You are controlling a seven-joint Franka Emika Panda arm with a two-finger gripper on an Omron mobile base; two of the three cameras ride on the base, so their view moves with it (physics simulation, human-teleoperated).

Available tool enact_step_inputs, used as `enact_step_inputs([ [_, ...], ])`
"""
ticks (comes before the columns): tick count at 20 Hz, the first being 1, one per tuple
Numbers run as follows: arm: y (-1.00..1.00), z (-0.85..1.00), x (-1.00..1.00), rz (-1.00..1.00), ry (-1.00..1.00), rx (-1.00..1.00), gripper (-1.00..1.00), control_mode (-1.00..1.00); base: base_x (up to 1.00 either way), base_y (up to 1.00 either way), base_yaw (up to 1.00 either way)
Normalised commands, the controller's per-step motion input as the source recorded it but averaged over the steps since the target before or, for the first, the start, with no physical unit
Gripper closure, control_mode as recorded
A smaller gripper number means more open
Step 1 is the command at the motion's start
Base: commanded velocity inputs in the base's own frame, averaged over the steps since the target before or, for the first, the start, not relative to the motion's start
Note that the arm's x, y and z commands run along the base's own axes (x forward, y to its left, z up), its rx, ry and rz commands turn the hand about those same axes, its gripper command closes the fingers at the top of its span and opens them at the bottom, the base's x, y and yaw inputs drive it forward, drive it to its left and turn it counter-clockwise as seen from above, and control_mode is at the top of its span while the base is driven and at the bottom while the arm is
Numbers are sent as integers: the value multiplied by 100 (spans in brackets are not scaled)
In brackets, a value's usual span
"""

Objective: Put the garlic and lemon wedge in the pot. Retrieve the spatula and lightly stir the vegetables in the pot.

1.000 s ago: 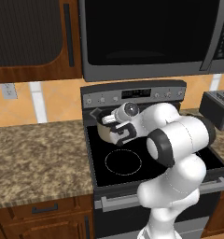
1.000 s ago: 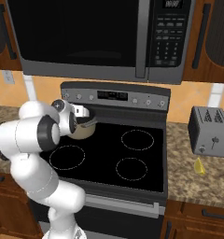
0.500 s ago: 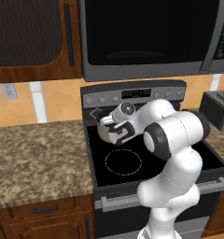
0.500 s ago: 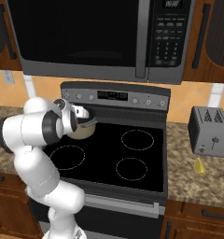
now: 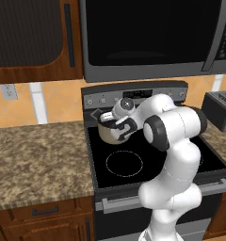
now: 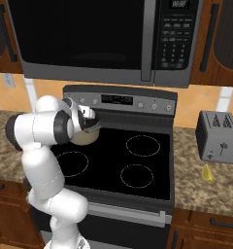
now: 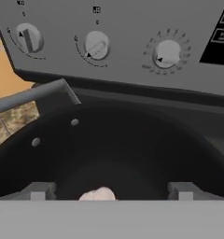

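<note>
The pot [image 5: 107, 134] is a small beige saucepan on the stove's back left burner, also seen in the right base view [image 6: 83, 139]. My gripper [image 5: 121, 129] hangs just over its mouth, fingers [image 7: 39, 191] spread wide, open. In the hand view the garlic [image 7: 98, 193], a whitish bulb, lies free on the pot's dark inside [image 7: 132, 144], between and below the fingertips. The pot's grey handle [image 7: 34, 94] points away to the left. The lemon wedge [image 6: 207, 173] lies on the right counter near the toaster. The spatula is out of view.
The black stove top [image 6: 138, 165] has three bare burners. Its control panel with knobs [image 7: 96, 45] rises just behind the pot. A microwave [image 5: 152, 37] hangs low overhead. A toaster [image 6: 219, 142] stands on the right counter, and a granite counter [image 5: 39, 160] lies left.
The gripper's fingers have spread wide over the pot. The arm has leaned in slightly but stays over the same burner.
</note>
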Motion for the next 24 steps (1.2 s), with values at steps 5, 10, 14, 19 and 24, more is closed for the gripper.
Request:
enact_step_inputs([
  [5, -18, 76, -93, 0, -16, 3, -100, -100, 0, 0, 0],
  [10, -51, 100, -86, -1, -9, 13, -100, -100, 0, 0, 0],
  [14, -62, 100, -57, -7, 3, 18, -100, -100, 0, 0, 0],
  [19, -47, 100, -20, -9, 15, 18, -100, -100, 0, 0, 0],
  [24, -51, 98, -40, -13, 26, 9, -100, -100, 0, 0, 0],
])
